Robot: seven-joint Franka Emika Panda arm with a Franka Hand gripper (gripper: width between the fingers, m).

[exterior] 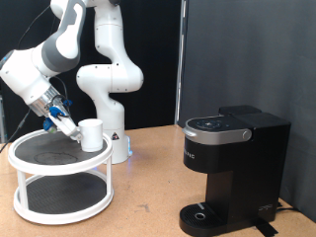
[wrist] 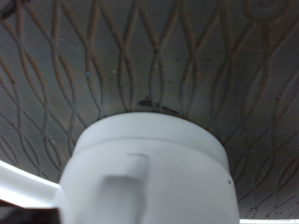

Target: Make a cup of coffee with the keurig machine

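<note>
Fetching step: gripper (exterior: pixel 67 123) is at the white mug (exterior: pixel 92 134) on the two-tier rack's (exterior: pixel 39 158) top shelf, far left of the Keurig machine (exterior: pixel 232 168); whether it is clamped I cannot tell, so a firm handle grasp must precede lifting

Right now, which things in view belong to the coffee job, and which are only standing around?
For the job:
- cup, on the rack's top shelf
- keurig machine, lid down, at the exterior view's right
- gripper, right beside the cup

Just there:
- white two-tier rack
- wooden table

Smooth glossy white cup (exterior: pixel 92 134), matte black plastic keurig machine (exterior: pixel 234 173), dark mesh-patterned shelf (exterior: pixel 59 150), brown wood-look table (exterior: pixel 148 202)
</note>
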